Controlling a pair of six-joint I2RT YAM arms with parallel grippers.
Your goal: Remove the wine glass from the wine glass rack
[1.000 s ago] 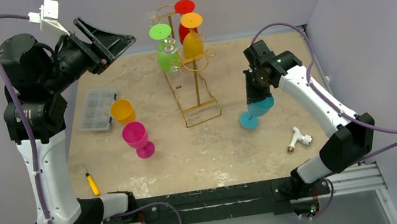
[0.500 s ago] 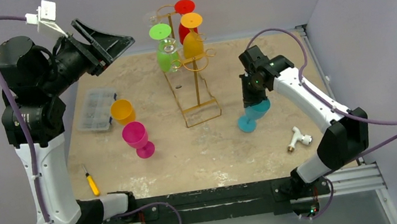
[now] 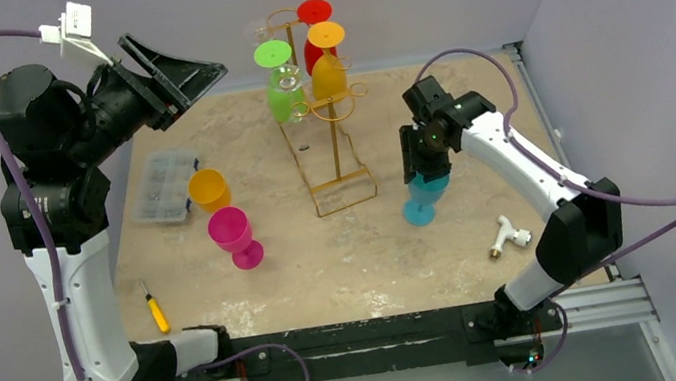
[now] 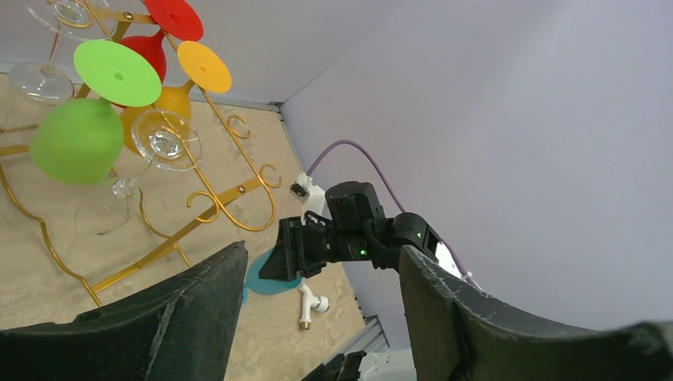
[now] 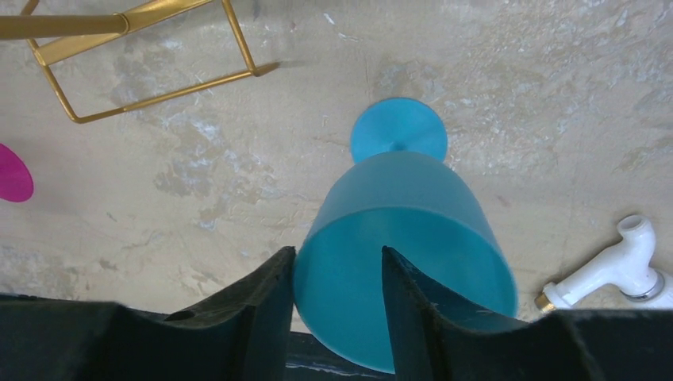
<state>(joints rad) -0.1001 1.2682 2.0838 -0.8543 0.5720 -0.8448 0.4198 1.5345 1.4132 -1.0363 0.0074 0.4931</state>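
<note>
Beige, mottled stone covers the surface (image 3: 344, 260), with pale lilac walls close around it. From my seat the teal wine glass (image 5: 405, 198) is off the wine glass rack (image 3: 335, 150): its foot is down on the surface just to the right of the rack's wire base, bowl up. The right tool (image 5: 337, 274) straddles the rim, one finger outside the bowl and one inside. The gap between them looks wider than the glass wall, so I read it as parted and not pinching. The left tool (image 4: 317, 262) hangs high on the left, spread wide and holding nothing.

I judge the step in hand to be letting go and backing off. To do that well I would spread the right fingers a little more. Then I would lift straight up along the glass's own axis, so the inner finger clears the rim without dragging it over. I cannot tell whether the foot sits fully flat, so I would check that first. I would also keep the withdrawal away from the rack's hook arms, where a green glass (image 3: 280, 98) and others hang.
</note>
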